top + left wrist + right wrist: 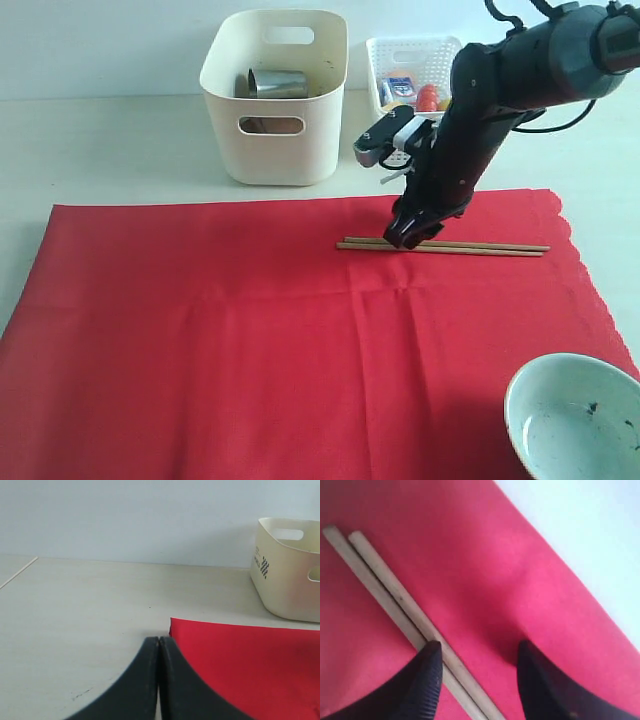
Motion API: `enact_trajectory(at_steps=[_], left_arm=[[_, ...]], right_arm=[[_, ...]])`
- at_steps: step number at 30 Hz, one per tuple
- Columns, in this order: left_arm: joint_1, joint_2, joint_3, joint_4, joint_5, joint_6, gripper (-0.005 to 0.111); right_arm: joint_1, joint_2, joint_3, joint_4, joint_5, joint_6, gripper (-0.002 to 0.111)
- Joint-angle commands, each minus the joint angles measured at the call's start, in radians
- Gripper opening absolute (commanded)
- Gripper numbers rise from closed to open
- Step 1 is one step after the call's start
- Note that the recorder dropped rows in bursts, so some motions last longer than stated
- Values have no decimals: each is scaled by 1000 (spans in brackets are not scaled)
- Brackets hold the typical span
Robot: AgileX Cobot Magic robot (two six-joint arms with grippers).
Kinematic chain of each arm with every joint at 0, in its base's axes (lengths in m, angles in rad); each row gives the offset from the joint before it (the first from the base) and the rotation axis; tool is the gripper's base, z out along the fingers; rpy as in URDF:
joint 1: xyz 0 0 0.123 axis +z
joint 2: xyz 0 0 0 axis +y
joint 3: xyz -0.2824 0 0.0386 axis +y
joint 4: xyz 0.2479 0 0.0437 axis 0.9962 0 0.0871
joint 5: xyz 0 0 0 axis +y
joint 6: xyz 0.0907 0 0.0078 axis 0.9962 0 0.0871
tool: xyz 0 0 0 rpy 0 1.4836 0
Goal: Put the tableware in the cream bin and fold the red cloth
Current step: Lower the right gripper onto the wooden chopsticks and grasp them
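A pair of wooden chopsticks point(445, 246) point(390, 595) lies side by side on the red cloth point(250, 330) point(485, 570) point(250, 655). My right gripper point(408, 238) point(479, 652) is down over them, open, one finger over the sticks and the other on bare cloth. A pale green-white bowl point(572, 420) sits on the cloth's near right corner. The cream bin point(276, 95) point(287, 570) stands behind the cloth with a steel cup point(270, 84) lying inside. My left gripper point(158, 641) is shut and empty beside a corner of the cloth; it is out of the exterior view.
A white lattice basket point(412, 62) with a milk carton point(399, 88) and food items stands right of the cream bin. The right arm point(520, 80) reaches in from the upper right. Pale tabletop point(75, 620) surrounds the cloth.
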Motion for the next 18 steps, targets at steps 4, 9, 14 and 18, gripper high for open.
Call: enact_trajectory(at_steps=[4,9,14,18], left_arm=[[-8,-5,3,3,-6,1,3],[-8,-5,3,3,-6,1,3],[-8,-5,3,3,-6,1,3],[-8,-5,3,3,-6,1,3]], right_arm=[[1,37,-16,-15,46,-66,46],[1,16,-16,-15,77,-70,46],[1,-36,-16,-15,85,-91,46],[1,-35,-16,-15,91,-120,46]])
